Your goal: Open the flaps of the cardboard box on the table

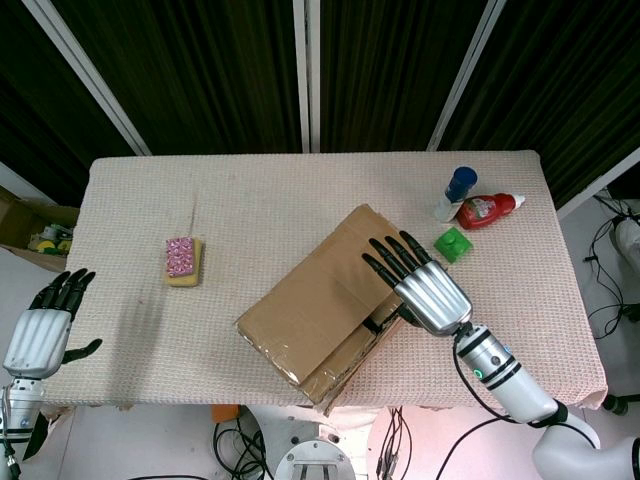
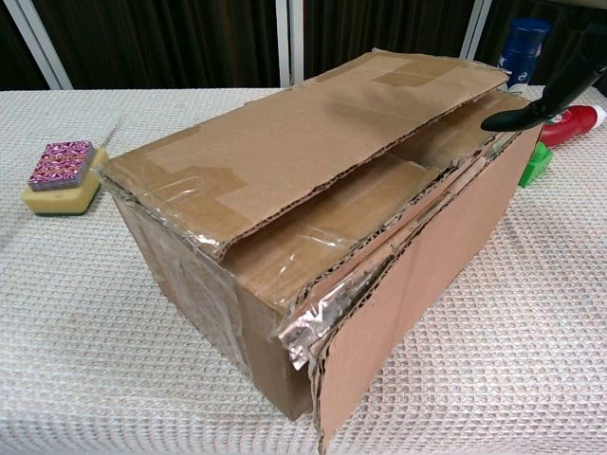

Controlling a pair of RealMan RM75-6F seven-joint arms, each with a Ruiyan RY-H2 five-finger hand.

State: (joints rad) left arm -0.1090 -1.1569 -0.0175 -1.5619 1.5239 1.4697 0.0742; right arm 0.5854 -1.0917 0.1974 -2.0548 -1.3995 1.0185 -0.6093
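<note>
The cardboard box [image 1: 325, 305] lies at an angle on the table [image 1: 250, 190], with its near corner close to the front edge. Wide bare cloth stays open behind it and to its left. On the right the room is tighter: a green block [image 1: 452, 243], a red ketchup bottle [image 1: 489, 210] and a blue-capped bottle [image 1: 456, 192] stand near the far right corner of the box.

The right hand [image 1: 420, 283] is over the right side of the box top, fingers stretched out and apart, pointing to the far left, and they grasp nothing. In the chest view one dark fingertip [image 2: 517, 118] shows at the far end of the top flap [image 2: 313, 142]; whether it touches the cardboard I cannot tell. This taped flap is still down, and one side flap [image 2: 417, 284] hangs loose along the front wall.

The left hand [image 1: 45, 325] is outside the left table edge, well apart from the box, fingers spread and released.

A sponge with pink top [image 1: 183, 261] lies left of the box. The cloth is pale and woven; dark curtains hang behind.
</note>
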